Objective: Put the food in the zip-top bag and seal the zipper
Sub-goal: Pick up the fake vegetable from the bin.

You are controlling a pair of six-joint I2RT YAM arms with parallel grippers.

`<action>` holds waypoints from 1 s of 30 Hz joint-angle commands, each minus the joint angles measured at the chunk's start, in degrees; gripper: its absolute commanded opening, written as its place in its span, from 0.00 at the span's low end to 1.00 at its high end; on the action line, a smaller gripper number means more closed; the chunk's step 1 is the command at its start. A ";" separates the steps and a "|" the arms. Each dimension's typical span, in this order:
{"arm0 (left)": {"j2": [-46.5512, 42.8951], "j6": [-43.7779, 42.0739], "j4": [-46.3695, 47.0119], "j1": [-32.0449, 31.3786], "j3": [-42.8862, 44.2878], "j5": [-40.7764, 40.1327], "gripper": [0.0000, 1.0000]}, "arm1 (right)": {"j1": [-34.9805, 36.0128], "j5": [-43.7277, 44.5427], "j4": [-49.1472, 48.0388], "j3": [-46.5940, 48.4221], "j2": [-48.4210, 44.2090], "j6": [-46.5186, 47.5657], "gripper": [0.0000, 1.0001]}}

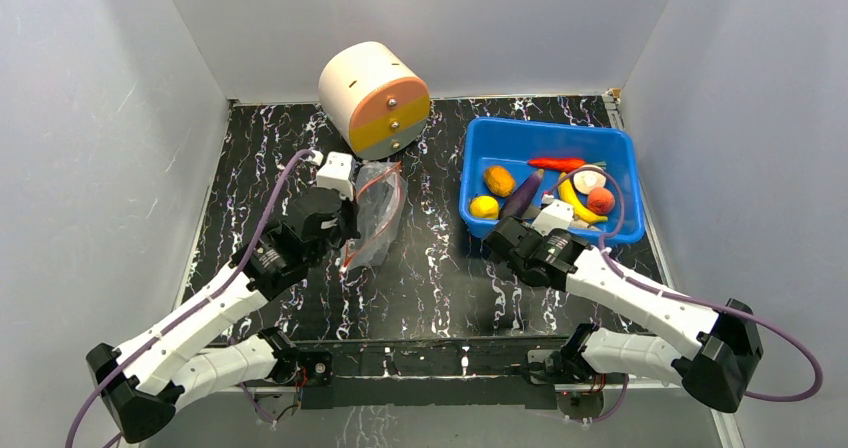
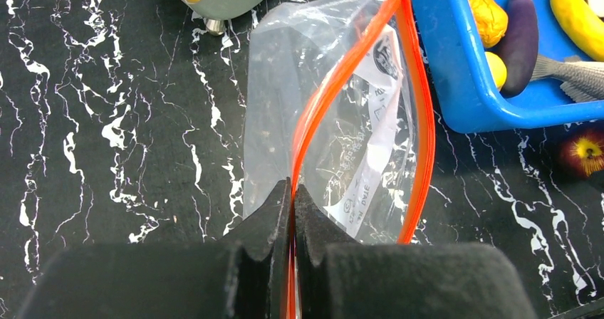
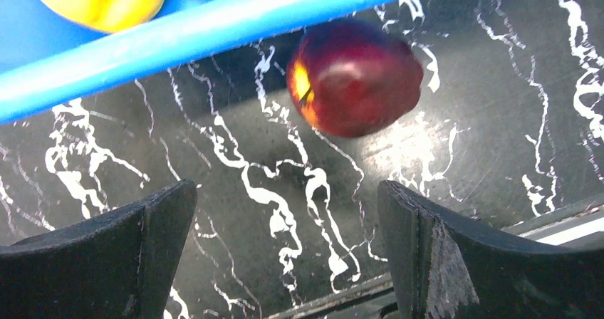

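Starting at the near-left corner of the tabletop (image 1: 430,278), we see the left arm (image 1: 200,313) stretched forward with its elbow low and its wrist turned in toward the middle. The left gripper (image 2: 292,191) is pressed together, pinching one lip of the zipper (image 2: 342,84) at about the middle of the mouth's left side. The zip-top bag (image 2: 285,84) is held up left of centre above the tabletop. Its mouth gapes and no food is inside, only a white printed label (image 2: 374,127). We judge the pinch anchors the bag and holds the mouth apart for loading.

The cream-and-orange cylinder (image 1: 372,98) sits at the far edge, just beyond the bag and apart from it.

The blue bin (image 1: 545,133) fills the far-right corner. It holds most of the food: yellow piece (image 1: 484,207), orange piece (image 1: 499,180), eggplant (image 1: 522,194), carrot (image 1: 557,163), banana (image 1: 572,200) and red piece (image 1: 600,200). One dark red round piece (image 3: 356,77) lies on the tabletop just outside the bin's near wall; it looks blurred.

The right arm (image 1: 640,293) comes from the near-right corner, elbow out toward the right edge, forearm angled left and forward, wrist pitched down. The right gripper (image 3: 281,198) hangs over the tabletop near that red piece with its fingers spread wide and nothing between them. We judge it is lined up to pick that piece, and the bagging is not yet begun.
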State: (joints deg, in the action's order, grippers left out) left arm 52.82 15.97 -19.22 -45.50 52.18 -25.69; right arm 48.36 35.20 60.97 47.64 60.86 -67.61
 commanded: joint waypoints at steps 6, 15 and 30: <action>-2.97 -2.35 0.27 0.23 -1.31 -0.17 0.00 | -8.61 6.28 -7.89 -0.93 2.17 3.71 0.98; -5.28 -3.71 -0.70 0.23 -1.56 -1.17 0.00 | -15.64 2.38 -17.85 -8.51 -2.17 8.83 0.98; -6.35 -3.69 -1.24 0.28 -1.88 -1.30 0.00 | -20.61 -3.39 -27.53 -13.50 -1.35 18.52 0.98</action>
State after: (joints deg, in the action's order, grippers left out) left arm 47.88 12.60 -20.27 -45.50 50.50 -26.15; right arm 29.08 32.73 39.31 34.76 59.13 -51.92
